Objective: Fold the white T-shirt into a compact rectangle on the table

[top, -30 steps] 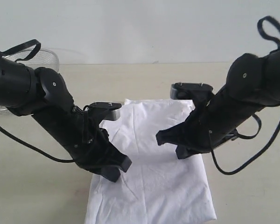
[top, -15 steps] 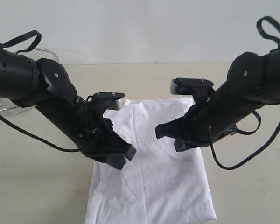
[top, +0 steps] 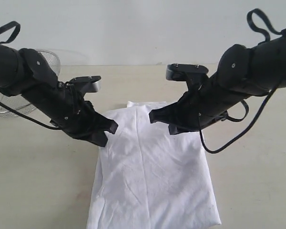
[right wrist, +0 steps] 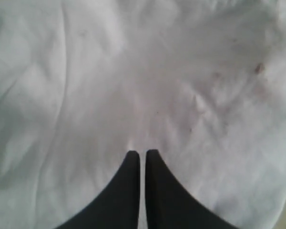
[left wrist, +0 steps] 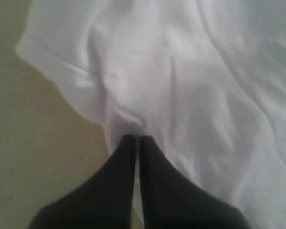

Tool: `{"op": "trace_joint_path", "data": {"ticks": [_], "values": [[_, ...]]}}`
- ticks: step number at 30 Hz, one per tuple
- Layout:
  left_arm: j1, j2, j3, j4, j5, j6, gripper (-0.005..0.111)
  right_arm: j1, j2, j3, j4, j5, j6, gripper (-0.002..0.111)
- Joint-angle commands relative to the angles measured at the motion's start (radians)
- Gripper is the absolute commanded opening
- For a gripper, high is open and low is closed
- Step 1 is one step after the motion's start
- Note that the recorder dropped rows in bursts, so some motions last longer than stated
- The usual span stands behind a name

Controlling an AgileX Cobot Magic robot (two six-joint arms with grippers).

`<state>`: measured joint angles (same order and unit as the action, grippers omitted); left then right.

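White T-shirt [top: 155,176]: lay flat near the middle of the pale wood-grain counter [top: 33,191], gathered into a long, creased panel with its sleeves out of sight; its near end ran past the lower edge of the exterior view, and no lettering showed on the upper face. Left tool [top: 108,132]: black, its two fingers pressed together and nothing seen caught between them; it hung over the shirt's left edge towards the far end, and the left wrist view placed the closed tip [left wrist: 135,139] just where a rumpled fold of cloth met bare counter. Right tool [top: 155,116]: black, fingers likewise closed with nothing in them, poised above the far right part of the shirt; its wrist view showed the tip [right wrist: 139,153] over plain wrinkled cloth bearing a few faint reddish specks [right wrist: 260,68]. Whether either tip touched the fabric could not be told. Wire-mesh bowl [top: 50,61]: stood at the far left of the counter, partly hidden behind the left arm, well apart from the shirt.
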<state>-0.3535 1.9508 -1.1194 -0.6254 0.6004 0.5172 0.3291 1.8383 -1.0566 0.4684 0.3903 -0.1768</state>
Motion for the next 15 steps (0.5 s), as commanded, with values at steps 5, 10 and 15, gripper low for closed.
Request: {"op": "trace_joint_path", "data": {"ticks": [5, 10, 15], "values": [[0.007, 0.065, -0.022, -0.017, 0.001, 0.02, 0.004, 0.0, 0.101, -0.027, -0.007, 0.008, 0.011, 0.0], [0.018, 0.026, -0.022, -0.017, -0.006, 0.025, 0.004, 0.0, 0.054, -0.032, -0.007, 0.01, 0.009, 0.0], [0.035, -0.025, -0.045, -0.021, -0.003, 0.025, 0.004, 0.0, -0.038, -0.032, -0.007, 0.006, 0.007, 0.0]]}}
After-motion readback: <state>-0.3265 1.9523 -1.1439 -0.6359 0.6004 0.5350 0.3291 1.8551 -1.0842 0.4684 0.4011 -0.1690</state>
